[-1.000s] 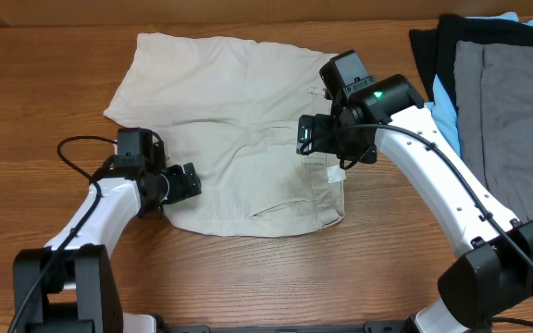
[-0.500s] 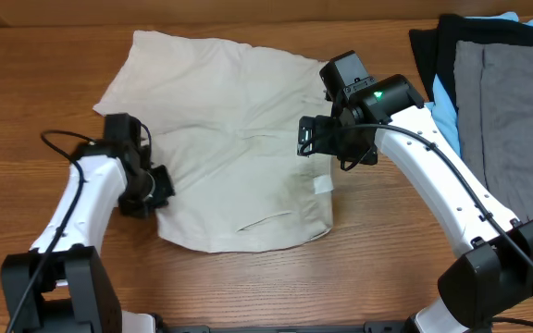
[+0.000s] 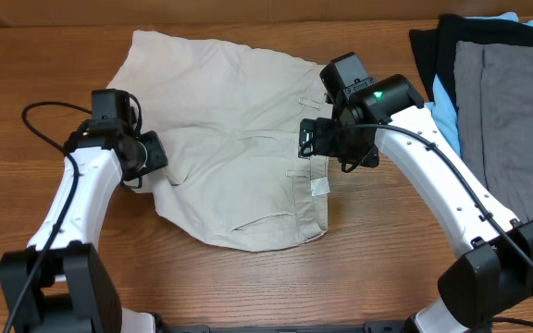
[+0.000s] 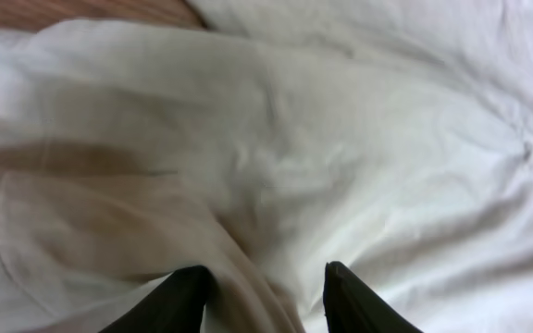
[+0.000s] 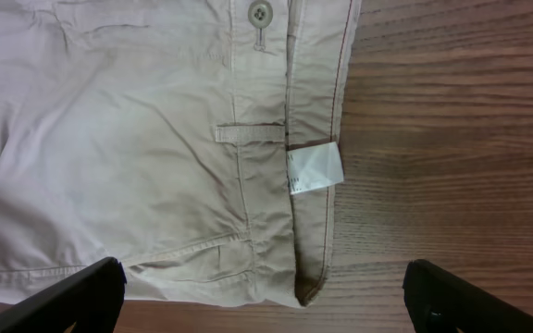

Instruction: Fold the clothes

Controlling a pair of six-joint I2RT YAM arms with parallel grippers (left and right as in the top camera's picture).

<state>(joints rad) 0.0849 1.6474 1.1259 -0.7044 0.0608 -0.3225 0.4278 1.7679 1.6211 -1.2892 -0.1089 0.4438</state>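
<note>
**Near edge.** The shorts lie spread mid-bench, left of centre. One leg reaches toward the near edge, and the waistband runs near-to-far along the garment's right side. The white label sits on that band, with bare bench beyond it.

**Middle.** The right gripper hangs over the waistband with its fingers spread wide, gripping nothing; it is clear of the cloth. The left gripper is at the shorts' left margin. In the left wrist view a raised ridge of cloth runs up between its fingertips, so it appears to be pinching a fold of the leg.

**Hazards.**
- Because the waistband is not pinned, any pull by the left arm would likely drag the whole garment toward the left edge instead of turning one leg over the other.
- The pinch looks shallow and may hold a single layer. The cloth could then slip out mid-carry or fold askew, and the creases already fanning from the crotch could be pressed in.

**Far side.** The second leg stretches toward the far-left corner, unheld. At the far-right corner lie a grey garment, a black garment and a light-blue garment. They are apart from the shorts but close to the right forearm, so a wide swing might snag them.
</note>
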